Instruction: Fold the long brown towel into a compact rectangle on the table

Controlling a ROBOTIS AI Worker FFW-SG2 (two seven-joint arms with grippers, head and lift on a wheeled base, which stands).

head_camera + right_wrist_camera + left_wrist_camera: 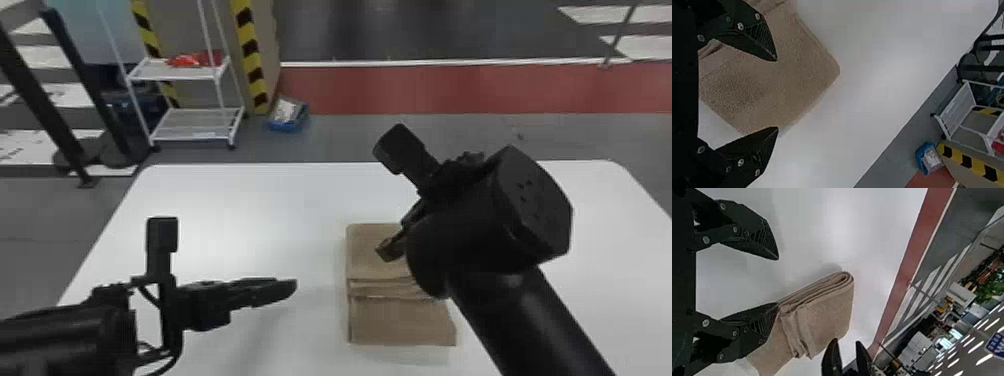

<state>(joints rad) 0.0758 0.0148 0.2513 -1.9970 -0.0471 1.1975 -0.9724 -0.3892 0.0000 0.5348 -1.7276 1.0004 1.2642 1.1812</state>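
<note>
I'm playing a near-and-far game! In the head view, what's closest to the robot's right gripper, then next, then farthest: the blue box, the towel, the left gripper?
From the right gripper:
1. Towel, on the table just below it
2. Left gripper, to the towel's left
3. Blue box, on the floor beyond the table

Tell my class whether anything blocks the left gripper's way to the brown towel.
Nothing visible does: in the head view, the left gripper points at the near-left side of the brown towel with no object between. The right gripper hangs over the towel's far part, so it might hinder an approach there.
</note>
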